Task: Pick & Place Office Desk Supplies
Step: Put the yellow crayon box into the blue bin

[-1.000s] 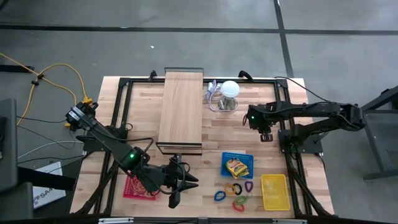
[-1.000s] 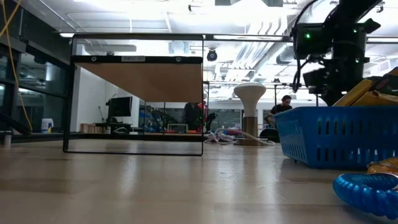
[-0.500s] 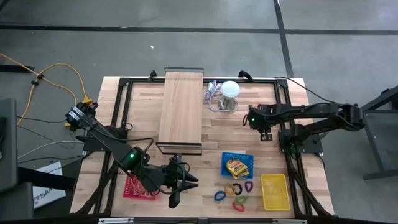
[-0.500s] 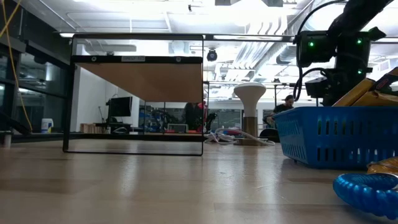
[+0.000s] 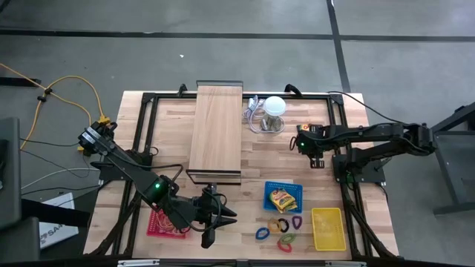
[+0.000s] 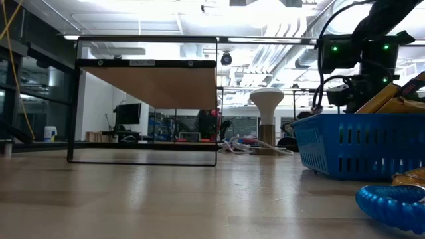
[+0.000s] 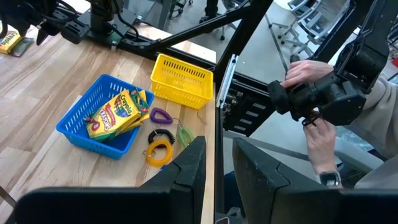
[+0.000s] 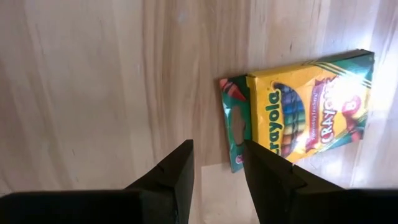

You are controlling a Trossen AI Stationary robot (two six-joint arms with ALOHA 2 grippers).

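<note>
The right hand (image 5: 315,152) is hanging over the far right part of the table (image 5: 256,152), just right of the white round object (image 5: 275,106) with its grey cable, and its fingers (image 8: 173,171) are spread with nothing between them. Directly under this hand a yellow crayon pack (image 8: 305,107) is lying flat on the wood, just beyond the fingertips. The left hand (image 5: 217,219) is waiting at the near left, beside the red basket (image 5: 156,222), and its fingers (image 7: 189,168) are also standing apart and holding nothing. At the near right a blue basket (image 5: 283,196) is holding more crayon packs (image 7: 115,113), and the yellow basket (image 5: 327,227) is standing right of it. The coloured loop clips (image 5: 279,228) are lying loose on the table just in front of the blue basket, between it and the near edge. The long wooden board (image 5: 217,128) is standing raised on its black frame at the far middle. In the left wrist view a person's hand (image 7: 314,118) is showing beyond the table edge.
</note>
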